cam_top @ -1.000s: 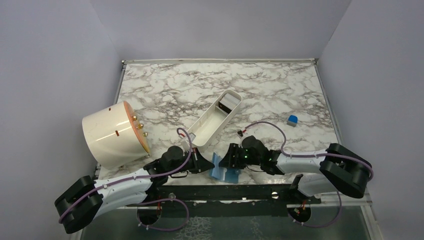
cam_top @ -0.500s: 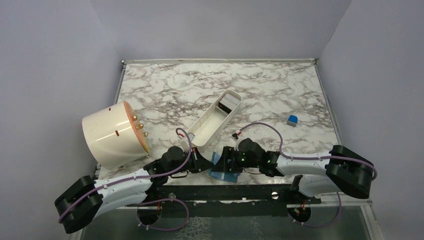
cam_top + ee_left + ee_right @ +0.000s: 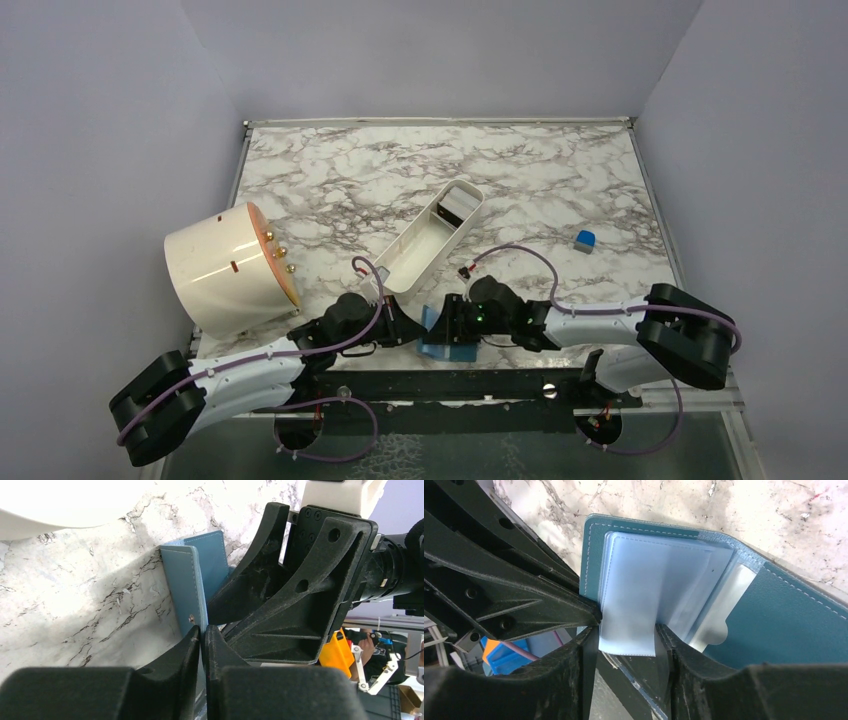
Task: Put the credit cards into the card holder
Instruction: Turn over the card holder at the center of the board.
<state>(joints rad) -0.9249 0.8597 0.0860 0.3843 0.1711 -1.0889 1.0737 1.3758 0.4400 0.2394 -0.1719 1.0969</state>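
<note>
Card holder [image 3: 784,620]: teal, laid open at the near edge of the table [image 3: 540,180], between both hands. Left hand [image 3: 203,630]: closed on the cover's edge. Right hand [image 3: 626,645]: held partly open, a clear pocket leaf between its fingers. Credit cards [image 3: 459,210]: stood in the far end of a white tray [image 3: 415,258].

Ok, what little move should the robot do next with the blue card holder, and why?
Probably close the right tool gently on the clear pocket page lying between its fingers. The left tool pinches the cover of the card holder, so the booklet is steadied, but no card is in either tool yet.
</note>
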